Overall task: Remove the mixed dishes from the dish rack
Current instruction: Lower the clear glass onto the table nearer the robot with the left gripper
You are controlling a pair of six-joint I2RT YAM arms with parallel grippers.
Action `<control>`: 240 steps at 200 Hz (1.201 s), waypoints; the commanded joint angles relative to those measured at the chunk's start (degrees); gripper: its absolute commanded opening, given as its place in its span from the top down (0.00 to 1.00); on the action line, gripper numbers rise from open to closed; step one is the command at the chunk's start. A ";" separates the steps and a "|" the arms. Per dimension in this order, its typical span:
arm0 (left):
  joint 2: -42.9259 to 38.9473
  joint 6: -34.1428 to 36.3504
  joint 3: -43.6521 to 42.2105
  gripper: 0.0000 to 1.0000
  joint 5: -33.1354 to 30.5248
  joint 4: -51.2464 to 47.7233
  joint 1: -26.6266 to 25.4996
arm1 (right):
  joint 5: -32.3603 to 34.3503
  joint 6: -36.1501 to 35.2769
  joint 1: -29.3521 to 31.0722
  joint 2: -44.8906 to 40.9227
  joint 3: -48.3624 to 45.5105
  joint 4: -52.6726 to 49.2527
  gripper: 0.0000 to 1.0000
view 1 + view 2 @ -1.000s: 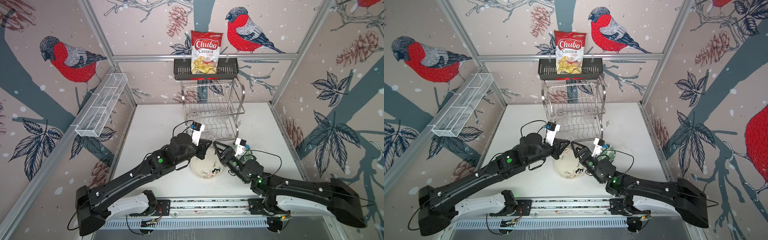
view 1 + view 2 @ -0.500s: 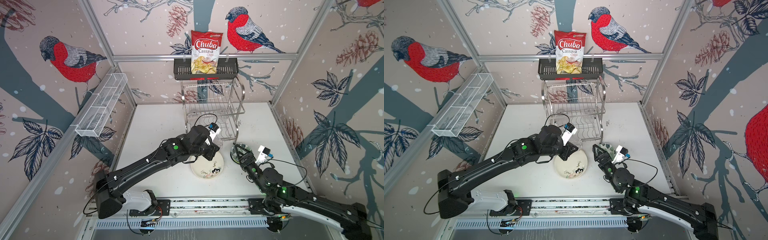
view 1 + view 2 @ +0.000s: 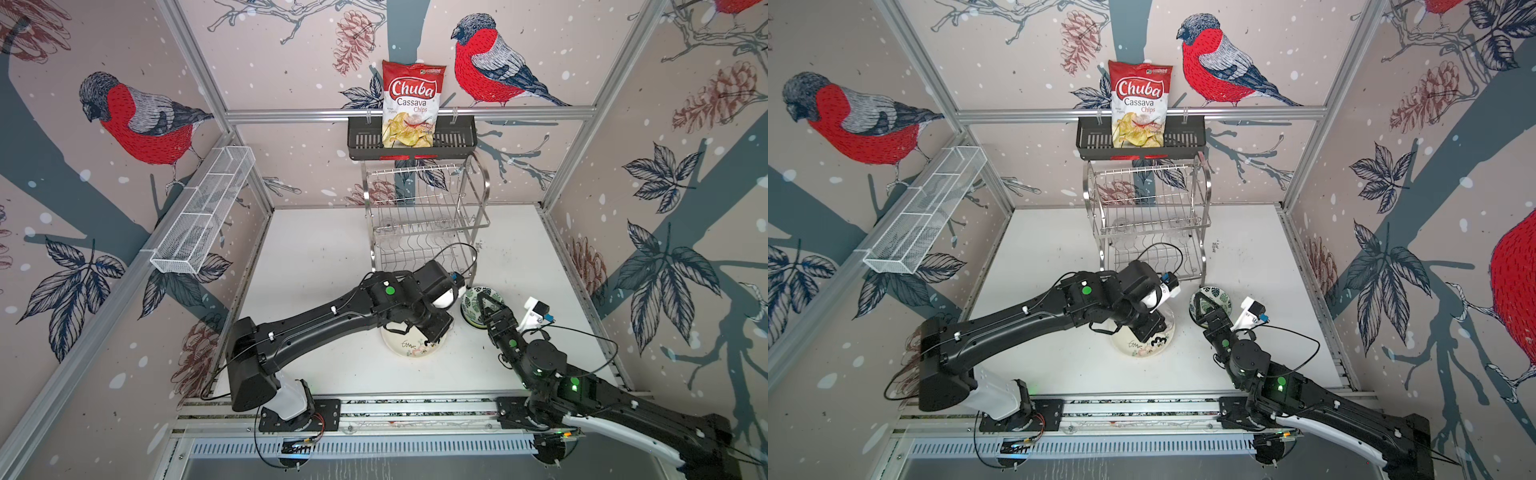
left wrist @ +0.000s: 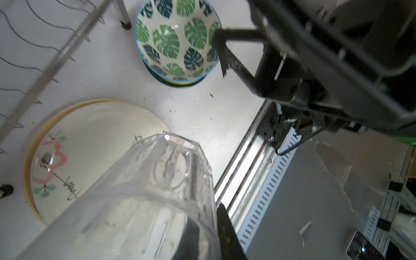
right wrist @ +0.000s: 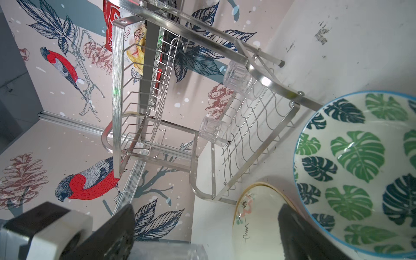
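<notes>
Left end effector clamped on one clear faceted glass tumbler above round cream floral plate on desk. Right end effector wide by one green-leaf bowl. Two tumblers in chrome wire rack.

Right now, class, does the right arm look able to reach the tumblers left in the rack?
Probably yes: the right gripper is open and empty, and its wrist view shows both tumblers unobstructed in the dish rack. The left arm, close before the rack, may crowd it.
</notes>
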 commanded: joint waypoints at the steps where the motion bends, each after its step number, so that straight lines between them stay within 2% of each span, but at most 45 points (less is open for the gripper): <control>1: 0.25 1.01 0.29 1.00 1.56 -8.97 -0.97 | 1.25 -0.27 -0.18 -0.42 -0.18 -0.38 0.01; 58: -5.99 -2.13 -12.22 1.00 1.55 -15.29 -1.08 | 1.43 -0.45 -0.80 -0.79 -1.35 1.06 0.01; 107: -9.21 -4.19 -19.53 1.00 1.20 -12.51 -1.15 | 0.74 -0.02 -1.67 -0.63 -2.86 3.79 0.01; 137: -7.11 -2.94 -23.32 1.00 1.74 -9.92 -1.12 | 0.01 -0.10 -2.07 -0.20 -2.35 3.46 0.01; 240: 1.44 -0.96 -25.33 1.00 -1.22 -3.98 -1.13 | -0.16 0.78 -3.15 -0.76 -2.58 2.10 0.01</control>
